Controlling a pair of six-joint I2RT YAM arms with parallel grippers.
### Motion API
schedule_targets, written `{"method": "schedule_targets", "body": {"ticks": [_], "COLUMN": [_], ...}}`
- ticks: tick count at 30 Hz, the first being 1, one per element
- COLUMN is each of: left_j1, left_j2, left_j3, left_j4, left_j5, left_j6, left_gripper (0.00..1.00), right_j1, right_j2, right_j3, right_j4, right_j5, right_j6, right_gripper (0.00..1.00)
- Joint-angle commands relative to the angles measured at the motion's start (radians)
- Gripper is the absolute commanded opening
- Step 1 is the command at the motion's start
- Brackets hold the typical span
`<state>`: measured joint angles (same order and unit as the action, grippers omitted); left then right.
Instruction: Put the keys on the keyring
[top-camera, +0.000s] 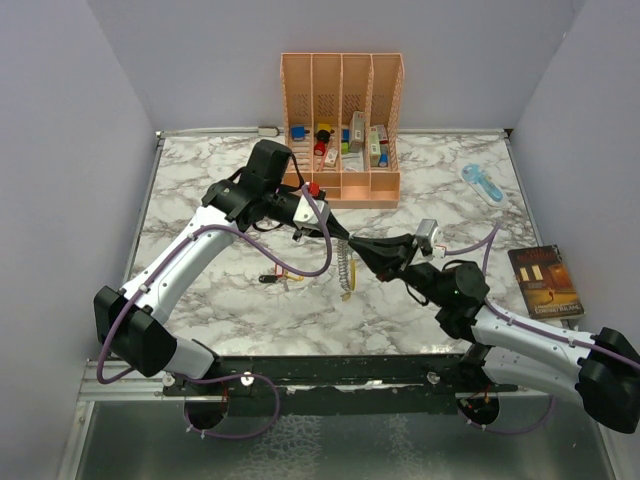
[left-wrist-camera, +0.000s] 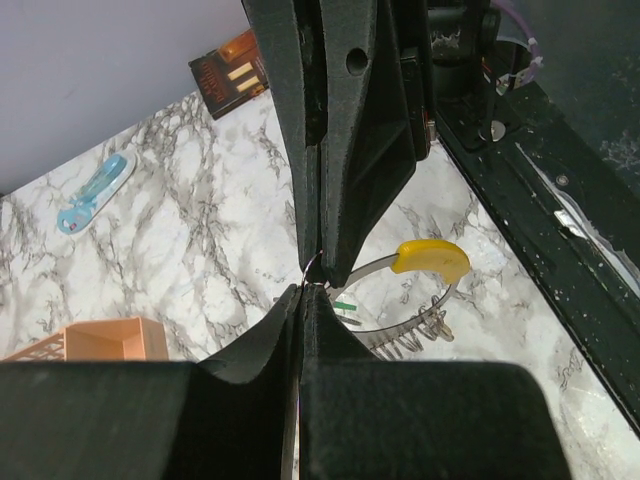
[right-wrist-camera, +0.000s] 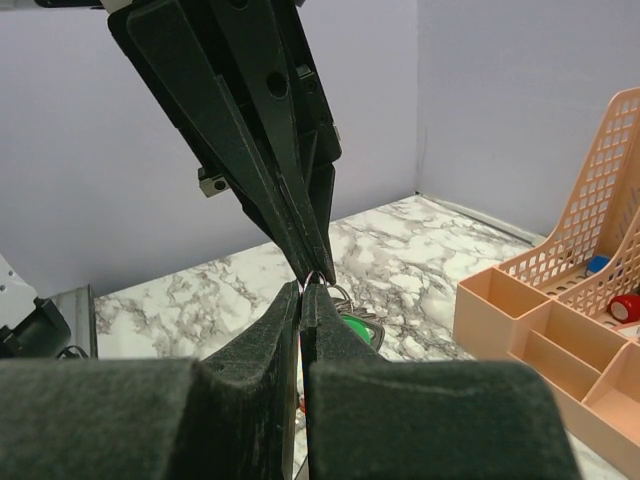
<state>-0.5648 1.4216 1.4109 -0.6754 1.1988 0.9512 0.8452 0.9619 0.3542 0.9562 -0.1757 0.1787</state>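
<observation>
Above the worktop, left gripper and right gripper meet tip to tip, both pinched shut on the dangling keyring: light, springy coil, likely best held by its thin wire loop.

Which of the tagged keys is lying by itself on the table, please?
The reddish-tagged key, flat on the open table; the green-tagged key sits bunched just beyond the right claw.

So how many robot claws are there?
2. The left gripper reaches in from the left and the right gripper from the right. Their shut tips meet above the middle of the table, where the keyring hangs. None seem hidden.
</observation>
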Motion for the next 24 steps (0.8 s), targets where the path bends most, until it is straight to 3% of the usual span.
{"method": "schedule_targets", "body": {"ticks": [1, 8, 13, 18, 21, 24], "left_j1": [-0.004, -0.005, -0.007, -0.013, -0.02, -0.031], "left_j2": [-0.016, -0.012, 0.002, -0.002, -0.004, -0.001], "left_j3": [-0.01, 0.008, 0.058, 0.078, 0.092, 0.116], "left_j4": [0.009, -0.019, -0.161, -0.211, -0.246, -0.283], "left_j5": [0.042, -0.001, -0.08, -0.128, -0.171, -0.228], "left_j6": [0.002, 0.039, 0.211, 0.279, 0.34, 0.403], "left_gripper": [0.0, 0.0, 0.0, 0.0, 0.0, 0.0], "right_j1": [0.006, 0.006, 0.006, 0.006, 0.006, 0.006], "right_j2": [-0.016, -0.04, -0.124, -0.178, -0.187, -0.154], "right_j3": [0.03, 0.024, 0.031, 0.072, 0.116, 0.196], "right_j4": [0.02, -0.015, -0.157, -0.309, -0.407, -0.555], "right_j5": [-0.008, -0.003, 0.048, 0.076, 0.091, 0.069], "right_j6": [-0.006, 0.005, 0.012, -0.023, -0.036, -0.066], "right_gripper": [0.02, 0.03, 0.18, 0.24, 0.36, 0.36]}}
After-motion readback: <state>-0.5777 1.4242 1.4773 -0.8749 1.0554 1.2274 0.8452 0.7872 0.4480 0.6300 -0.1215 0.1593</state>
